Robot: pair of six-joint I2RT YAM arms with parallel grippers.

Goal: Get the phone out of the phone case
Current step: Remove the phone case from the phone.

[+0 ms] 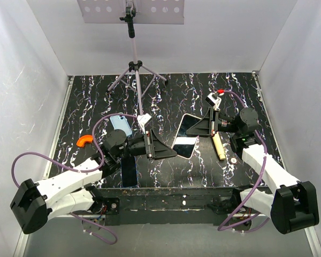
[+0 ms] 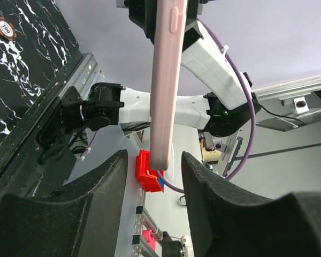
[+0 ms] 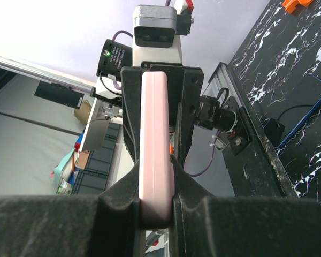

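Note:
The phone in its pink case [image 1: 185, 136] hangs above the table between both grippers, dark screen up. My right gripper [image 1: 190, 131] is shut on one long edge; in the right wrist view the pink case edge [image 3: 154, 144] is pinched between the two pads of that gripper [image 3: 156, 198]. My left gripper [image 1: 174, 154] is open at the case's other side. In the left wrist view the pink case [image 2: 166, 80] reaches down between the fingers of the left gripper [image 2: 154, 176] with a gap on each side.
A light blue case [image 1: 121, 125], a dark phone [image 1: 129, 171] and an orange piece [image 1: 85, 141] lie on the left. A pale stick [image 1: 219, 145] and a small chip [image 1: 232, 159] lie under the right arm. A tripod [image 1: 135, 69] stands at the back.

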